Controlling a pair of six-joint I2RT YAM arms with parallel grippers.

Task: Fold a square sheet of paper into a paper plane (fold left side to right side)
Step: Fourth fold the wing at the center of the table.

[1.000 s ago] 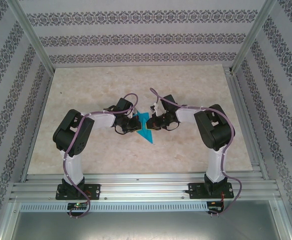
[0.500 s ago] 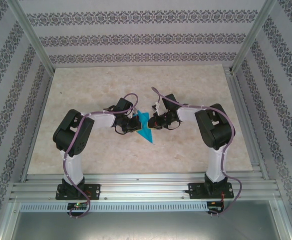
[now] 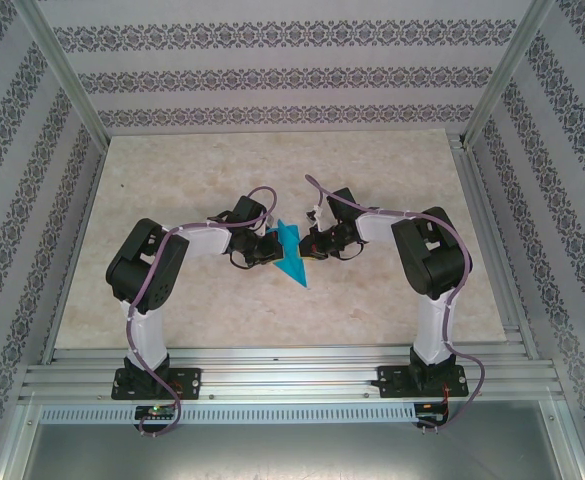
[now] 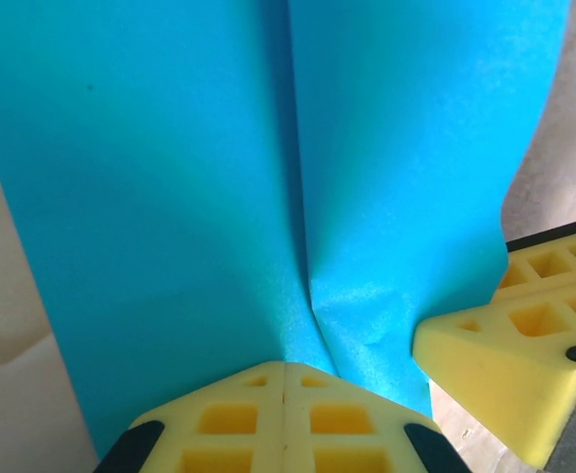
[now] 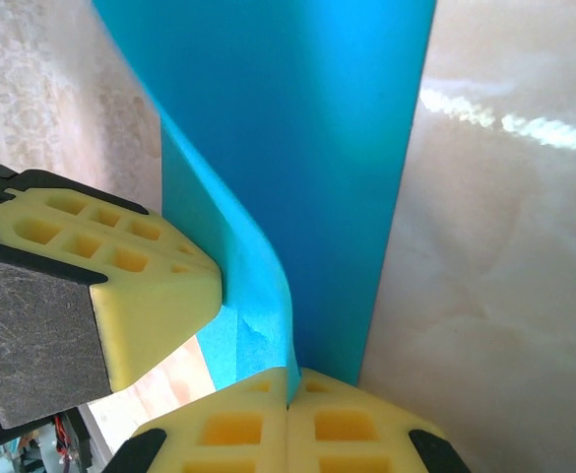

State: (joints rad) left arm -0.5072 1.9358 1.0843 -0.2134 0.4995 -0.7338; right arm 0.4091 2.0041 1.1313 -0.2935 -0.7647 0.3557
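My left gripper (image 4: 286, 386) and my right gripper (image 5: 288, 389) each pinch the thin, folded, pointed cyan-blue paper sheet (image 4: 169, 197) from opposite sides, yellow foam pads (image 4: 219, 426) pressed tight.

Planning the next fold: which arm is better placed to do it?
Left, probably: the left gripper is shut on the left side of the paper and could swing it over while the right gripper clamps the right side.

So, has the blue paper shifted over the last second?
No visible shift: the paper keeps its near tip at the same spot on the table, as far from the front rail as before.
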